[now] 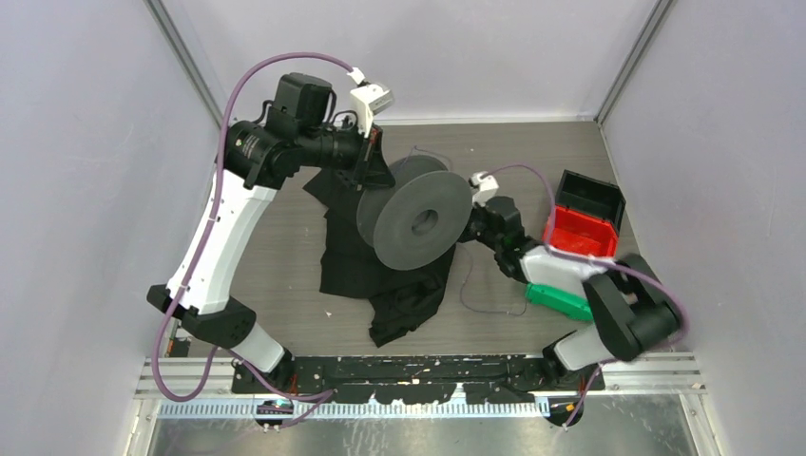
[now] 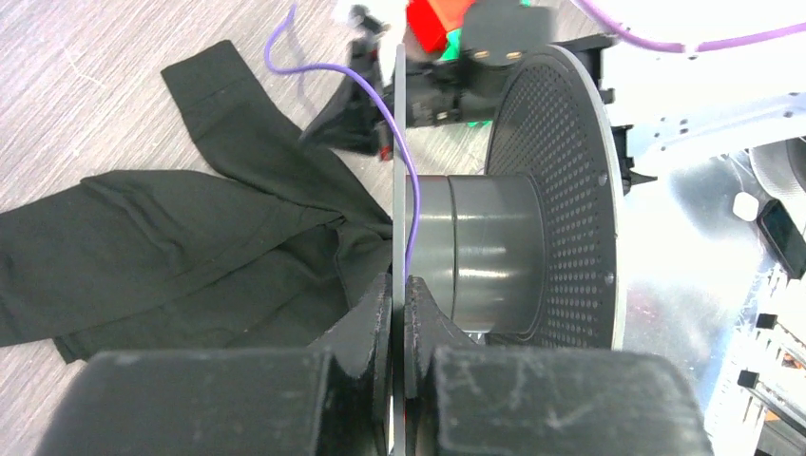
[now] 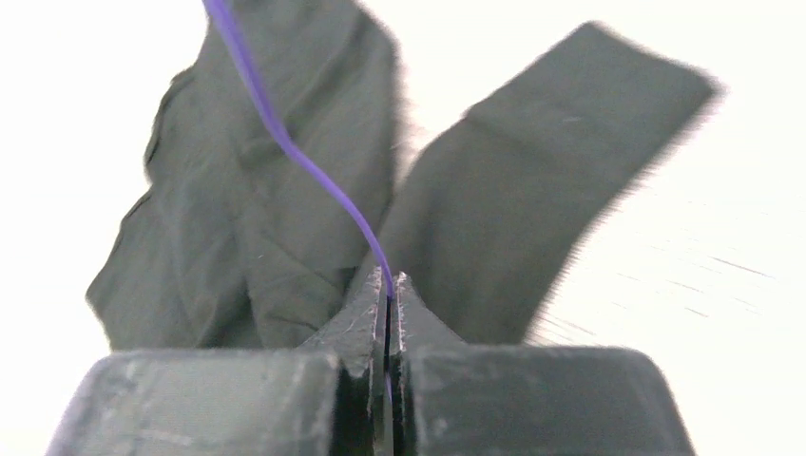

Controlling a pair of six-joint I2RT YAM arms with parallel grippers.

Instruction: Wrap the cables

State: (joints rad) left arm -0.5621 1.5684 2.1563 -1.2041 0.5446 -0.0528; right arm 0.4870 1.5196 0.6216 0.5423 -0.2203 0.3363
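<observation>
The grey spool (image 1: 413,223) is held up in the air above mid-table, partly over a black cloth (image 1: 366,256). My left gripper (image 1: 378,176) is shut on the rim of the spool's far flange; in the left wrist view its jaws (image 2: 399,283) pinch the thin flange edge beside the hub (image 2: 485,252). The thin wire (image 2: 328,66) runs down along that flange toward the hub. My right gripper (image 1: 472,226) is just right of the spool, shut (image 3: 390,280) on the wire (image 3: 314,168). The wire's slack (image 1: 462,290) loops on the table below it.
A red bin (image 1: 580,233) and a black bin (image 1: 589,195) stand at the right, with a green object (image 1: 559,301) under the right arm. The black cloth spreads left and in front of the spool. Walls close in on three sides.
</observation>
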